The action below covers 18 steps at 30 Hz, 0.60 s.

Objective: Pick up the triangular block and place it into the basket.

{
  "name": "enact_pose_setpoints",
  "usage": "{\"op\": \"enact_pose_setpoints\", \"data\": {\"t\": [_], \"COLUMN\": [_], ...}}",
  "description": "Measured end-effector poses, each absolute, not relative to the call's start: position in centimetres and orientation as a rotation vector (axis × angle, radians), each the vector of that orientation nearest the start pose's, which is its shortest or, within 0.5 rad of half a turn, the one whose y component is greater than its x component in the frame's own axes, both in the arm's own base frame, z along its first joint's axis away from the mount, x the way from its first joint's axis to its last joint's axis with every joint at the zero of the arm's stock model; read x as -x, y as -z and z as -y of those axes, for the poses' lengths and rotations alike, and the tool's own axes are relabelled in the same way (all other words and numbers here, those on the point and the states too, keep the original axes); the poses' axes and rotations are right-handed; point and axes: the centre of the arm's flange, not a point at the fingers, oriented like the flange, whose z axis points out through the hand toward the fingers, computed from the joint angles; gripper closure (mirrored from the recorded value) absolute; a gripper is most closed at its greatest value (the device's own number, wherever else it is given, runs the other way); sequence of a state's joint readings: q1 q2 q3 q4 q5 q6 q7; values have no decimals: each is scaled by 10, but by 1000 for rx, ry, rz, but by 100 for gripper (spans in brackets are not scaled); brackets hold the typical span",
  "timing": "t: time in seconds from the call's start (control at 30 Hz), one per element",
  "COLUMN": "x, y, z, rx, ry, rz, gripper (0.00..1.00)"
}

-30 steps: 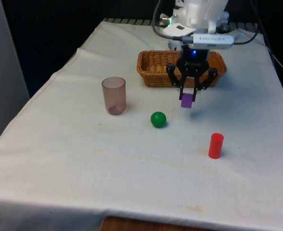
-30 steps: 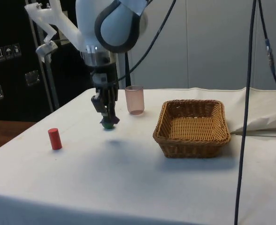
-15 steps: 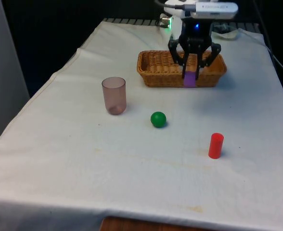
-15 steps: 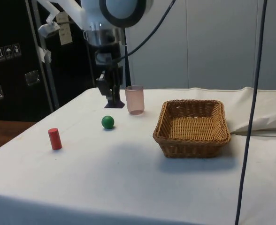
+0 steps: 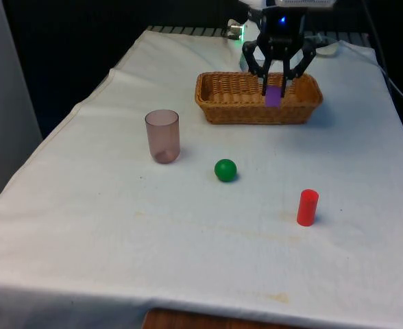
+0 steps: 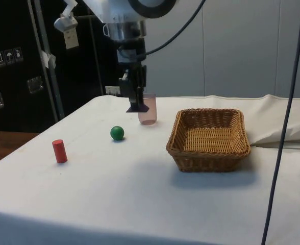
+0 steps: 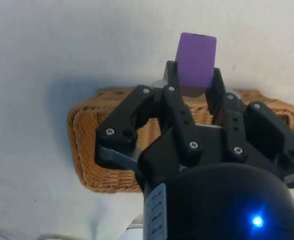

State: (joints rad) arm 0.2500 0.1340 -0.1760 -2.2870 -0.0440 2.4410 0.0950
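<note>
My gripper is shut on a purple block, holding it well above the table. From the side the purple block hangs in the gripper in front of the pink cup, short of the wicker basket. In the front view the block overlaps the basket at the table's far end. The wrist view has the purple block pinched between the two fingers, with the basket behind them.
A translucent pink cup stands on the front view's left. A green ball lies mid-table and a red cylinder stands nearer the front on the right. White cloth covers the table.
The gripper has risen with the purple block and carried it away from the green ball towards the basket. The other objects have not moved.
</note>
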Motion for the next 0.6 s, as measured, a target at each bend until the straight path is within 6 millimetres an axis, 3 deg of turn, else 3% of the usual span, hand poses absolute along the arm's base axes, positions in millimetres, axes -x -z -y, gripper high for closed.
{"op": "enact_pose_setpoints", "data": {"t": [0.6], "x": [-473], "y": [-299], "z": [-38], "rx": [3165], "ry": [48], "rz": [35], "gripper": [67]}}
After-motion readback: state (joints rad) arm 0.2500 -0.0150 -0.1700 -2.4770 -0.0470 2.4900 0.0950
